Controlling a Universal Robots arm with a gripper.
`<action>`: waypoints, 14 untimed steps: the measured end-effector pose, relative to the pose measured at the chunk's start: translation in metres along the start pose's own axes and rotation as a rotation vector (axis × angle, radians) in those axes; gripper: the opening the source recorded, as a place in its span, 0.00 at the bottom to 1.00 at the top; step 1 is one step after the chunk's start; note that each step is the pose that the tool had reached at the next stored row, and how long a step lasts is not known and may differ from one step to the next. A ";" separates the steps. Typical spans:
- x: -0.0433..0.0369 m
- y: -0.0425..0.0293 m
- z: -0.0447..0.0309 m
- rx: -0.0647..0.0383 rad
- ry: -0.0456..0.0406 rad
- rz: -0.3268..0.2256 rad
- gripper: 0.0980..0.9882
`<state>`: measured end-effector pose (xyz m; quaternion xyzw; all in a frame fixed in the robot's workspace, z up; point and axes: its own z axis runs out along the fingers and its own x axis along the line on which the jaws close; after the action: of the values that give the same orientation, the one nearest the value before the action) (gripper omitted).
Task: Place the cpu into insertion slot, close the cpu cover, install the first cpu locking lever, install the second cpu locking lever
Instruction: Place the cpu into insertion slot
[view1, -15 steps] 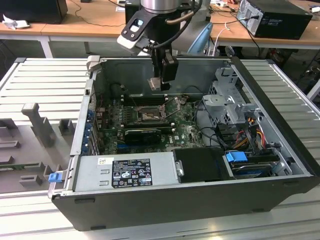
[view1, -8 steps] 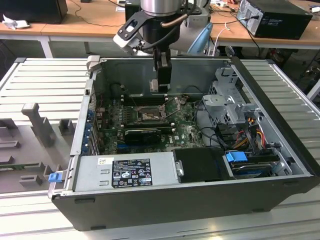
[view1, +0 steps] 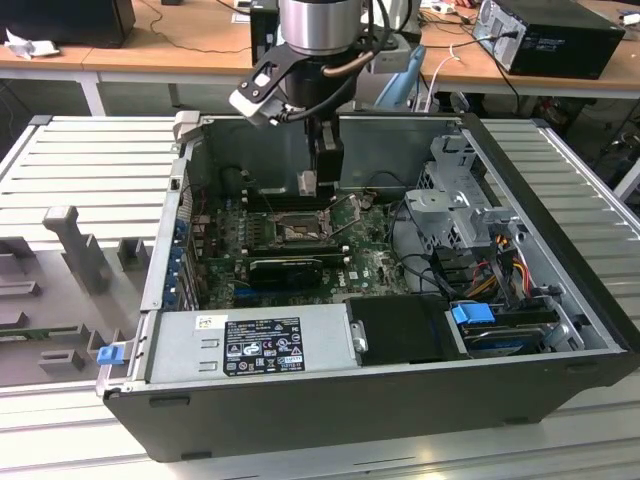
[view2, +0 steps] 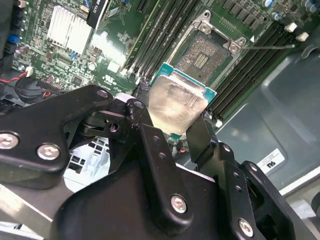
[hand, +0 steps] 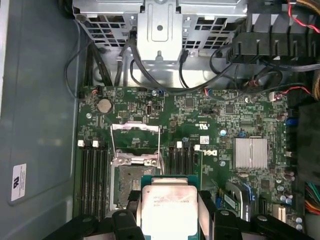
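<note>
Open computer case (view1: 330, 410) lying on its side, with a green motherboard (view1: 370, 262) on its floor. Above the board, the gripper (view2: 172, 120) clamps the cpu (view2: 176, 100) between two black fingers (view2: 145, 130), its pale face toward the wrist cameras. The cpu hangs clear of the insertion slot (hand: 131, 182), whose pin field lies bare. Beyond the slot, the cpu cover (hand: 135, 126) stands swung open. Wooden desks (view1: 180, 45) lie behind.
</note>
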<state>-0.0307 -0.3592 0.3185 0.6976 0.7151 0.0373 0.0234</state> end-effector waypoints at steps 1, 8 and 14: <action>0.0000 -0.0001 0.0017 0.000 0.0003 -0.004 0.49; -0.0003 -0.0014 0.0168 0.001 0.0009 -0.011 0.49; -0.0002 -0.0033 0.0320 0.001 0.0010 -0.011 0.49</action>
<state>-0.0312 -0.3588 0.2863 0.6937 0.7189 0.0373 0.0230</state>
